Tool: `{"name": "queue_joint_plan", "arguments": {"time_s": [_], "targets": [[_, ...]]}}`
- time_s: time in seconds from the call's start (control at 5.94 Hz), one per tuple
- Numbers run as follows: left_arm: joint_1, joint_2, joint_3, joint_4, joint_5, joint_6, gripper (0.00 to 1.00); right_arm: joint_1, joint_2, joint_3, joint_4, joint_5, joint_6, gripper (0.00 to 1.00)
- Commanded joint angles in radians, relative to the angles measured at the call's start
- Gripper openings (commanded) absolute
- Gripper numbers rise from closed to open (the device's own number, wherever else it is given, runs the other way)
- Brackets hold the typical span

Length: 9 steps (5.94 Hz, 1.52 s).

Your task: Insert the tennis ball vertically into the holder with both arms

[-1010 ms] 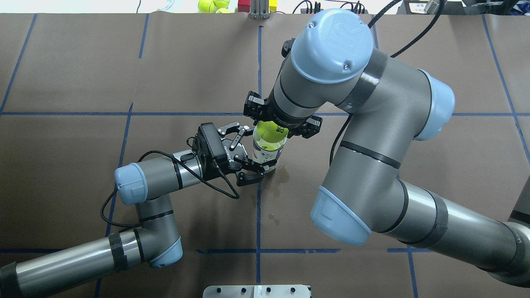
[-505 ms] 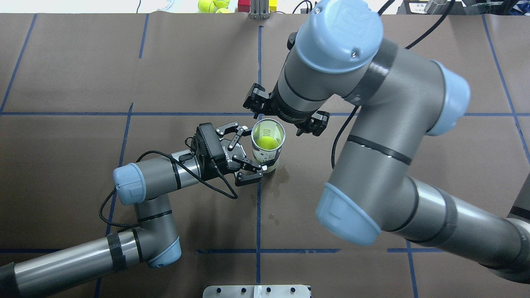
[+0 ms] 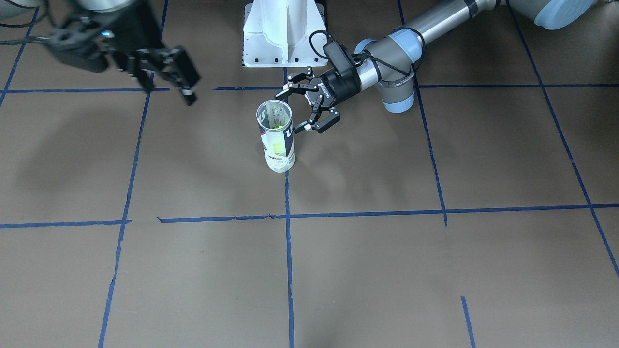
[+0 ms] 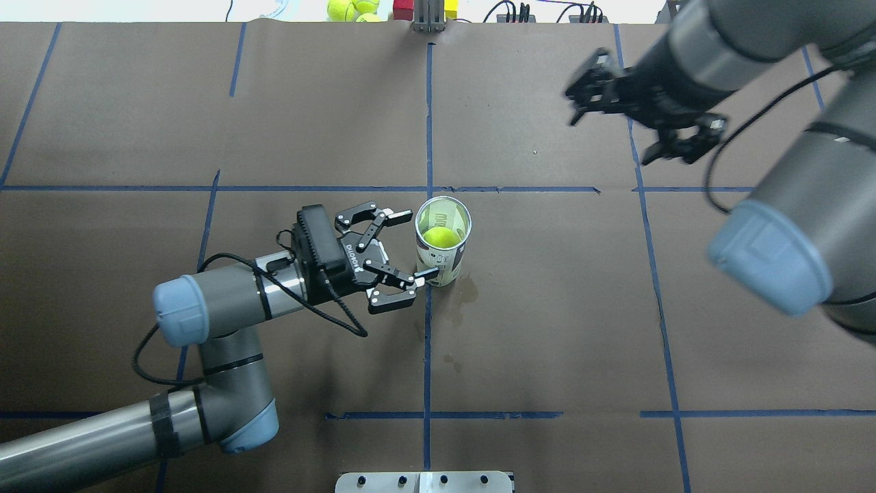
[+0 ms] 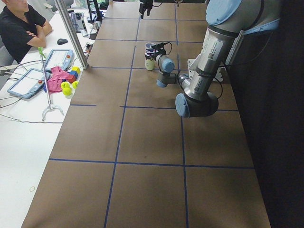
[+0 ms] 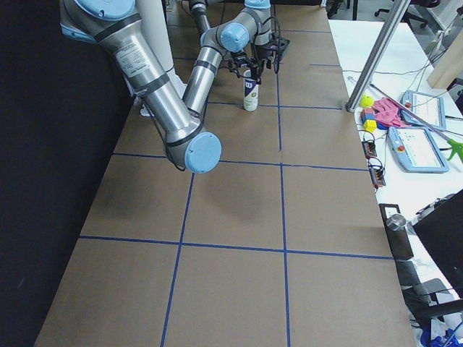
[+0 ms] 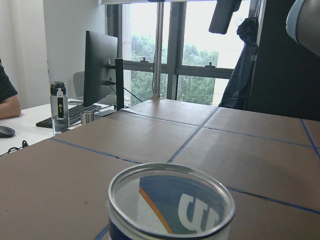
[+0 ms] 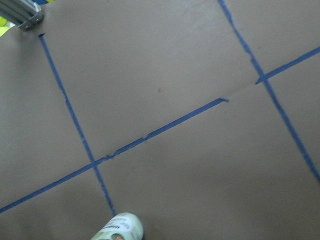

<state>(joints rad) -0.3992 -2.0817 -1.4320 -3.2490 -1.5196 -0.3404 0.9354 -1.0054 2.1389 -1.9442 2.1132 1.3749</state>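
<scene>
Both arms are drawing back from the holder [image 4: 445, 263] compared with half a second ago. The left gripper [image 4: 410, 244] is sitting wide open beside the clear plastic cylinder, with its lower fingertip close to the upper side. The fuzzy yellow-green tennis ball [image 4: 441, 237] is lying deep inside the upright holder on the brown paper tabletop [image 4: 547, 308], its print unreadable. The right gripper [image 4: 609, 140], blurred, is hanging spread wide, well apart.

Upright holder [image 3: 277, 145] (ball [image 3: 276, 127] seemingly inside)
</scene>
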Motion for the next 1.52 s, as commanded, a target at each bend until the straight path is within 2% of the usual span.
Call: {"name": "queue_joint_plan", "arguments": {"time_s": [0.0, 0.17, 0.34, 0.51, 0.67, 0.84, 1.01, 1.18, 1.35], "targets": [[0.0, 0.092, -0.12, 0.003, -0.004, 0.0, 1.0, 0.127, -0.146, -0.029, 0.01, 0.025, -0.345, 1.0], [-0.001, 0.15, -0.178, 0.002, -0.004, 0.0, 1.0, 0.205, -0.209, -0.075, 0.01, 0.025, -0.616, 1.0], [-0.003, 0.21, -0.236, 0.003, -0.002, 0.0, 0.99, 0.274, -0.279, -0.109, 0.01, 0.028, -0.81, 1.0], [-0.012, 0.245, -0.261, 0.003, 0.002, -0.002, 1.0, 0.34, -0.312, -0.176, 0.011, 0.051, -0.99, 1.0], [-0.095, 0.271, -0.246, 0.018, 0.004, 0.0, 1.0, 0.406, -0.315, -0.25, 0.017, 0.118, -1.142, 1.0], [-0.184, 0.293, -0.22, 0.069, 0.004, -0.002, 1.0, 0.43, -0.334, -0.299, 0.113, 0.128, -1.19, 1.0], [-0.287, 0.371, -0.209, 0.127, 0.002, -0.035, 1.0, 0.463, -0.381, -0.412, 0.31, 0.131, -1.192, 1.0], [-0.337, 0.452, -0.208, 0.2, -0.001, -0.145, 1.0, 0.471, -0.418, -0.57, 0.564, 0.166, -1.203, 1.0], [-0.402, 0.477, -0.174, 0.263, -0.002, -0.153, 1.0, 0.471, -0.449, -0.665, 0.712, 0.175, -1.208, 1.0]]}}
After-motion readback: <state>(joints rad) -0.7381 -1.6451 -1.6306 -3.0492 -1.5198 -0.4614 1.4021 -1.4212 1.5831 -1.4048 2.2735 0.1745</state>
